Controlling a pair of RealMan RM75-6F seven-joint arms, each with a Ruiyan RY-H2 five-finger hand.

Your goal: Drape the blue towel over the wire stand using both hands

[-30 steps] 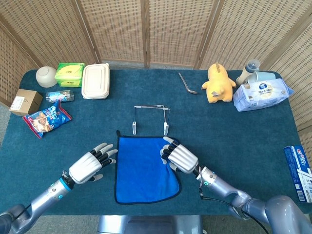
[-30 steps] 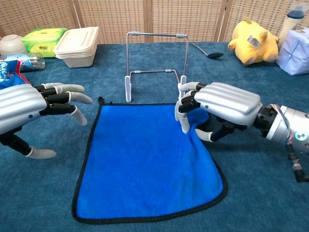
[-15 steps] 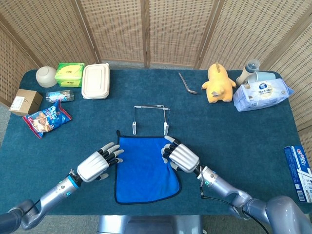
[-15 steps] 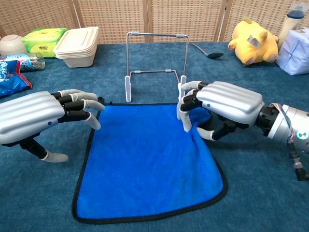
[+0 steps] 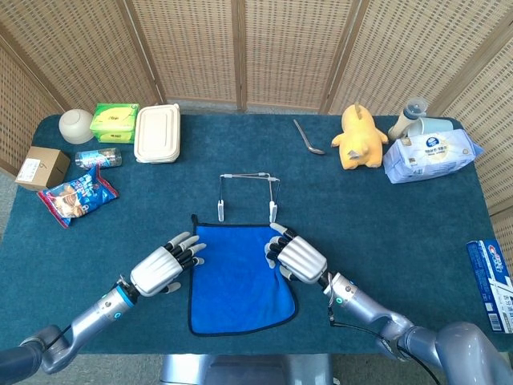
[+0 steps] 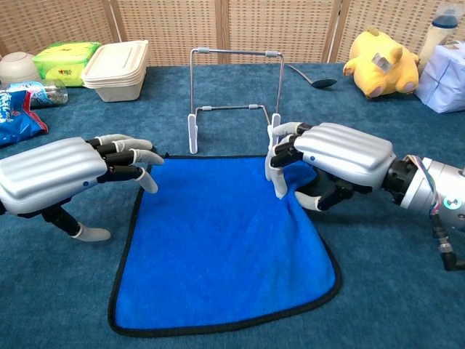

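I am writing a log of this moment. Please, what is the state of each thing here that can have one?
towel: flat on the table, right far corner bunched
stand: upright, bare
right hand: fingers on the towel corner; grip not clear
left hand: open, at the towel's left edge
lunch box: lid closed
bowl: upside down

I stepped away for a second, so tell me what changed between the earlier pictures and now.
The left hand moved right, toward the far-left corner of the blue towel; its fingertips now hang at the towel's left edge, holding nothing. The right hand stayed put, fingers on the towel's far right corner, which is bunched under it. The towel lies flat as before, and the wire stand is bare and unmoved.
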